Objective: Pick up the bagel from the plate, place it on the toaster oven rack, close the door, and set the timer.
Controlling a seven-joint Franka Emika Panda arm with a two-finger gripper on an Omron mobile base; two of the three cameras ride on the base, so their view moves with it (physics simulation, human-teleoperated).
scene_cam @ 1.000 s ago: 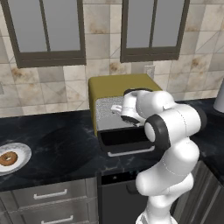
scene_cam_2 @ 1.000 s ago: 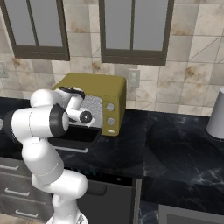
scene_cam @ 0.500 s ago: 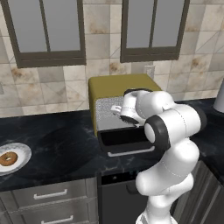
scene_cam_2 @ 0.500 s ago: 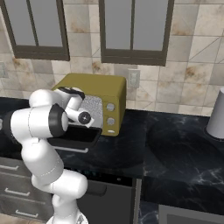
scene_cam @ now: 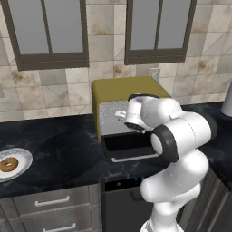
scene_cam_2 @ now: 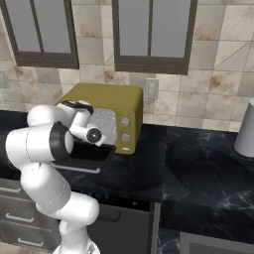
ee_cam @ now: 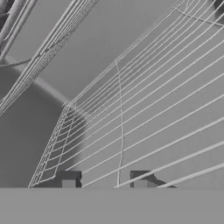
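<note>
The bagel (scene_cam: 8,164) lies on the plate (scene_cam: 23,155) at the counter's far left, well away from the arm. The olive-yellow toaster oven (scene_cam: 123,86) (scene_cam_2: 106,94) stands against the wall with its dark door (scene_cam: 130,145) (scene_cam_2: 87,154) folded down open. My gripper (scene_cam: 120,114) reaches into the shiny cavity. In the hand view the toaster oven rack (ee_cam: 131,109) spreads out close ahead, and my gripper (ee_cam: 105,180) has its two tips at the rack's near edge with a cross wire between them, open around it.
A grey canister (scene_cam_2: 245,130) (scene_cam: 228,100) stands on the black counter (scene_cam: 59,140) far to the right. Grey-paned wall cabinets (scene_cam: 50,31) hang above. Drawers (scene_cam: 52,201) sit under the counter on the left.
The jaws stand open at the rack's front edge. The arm has hardly moved, and the bagel and plate stay put.
</note>
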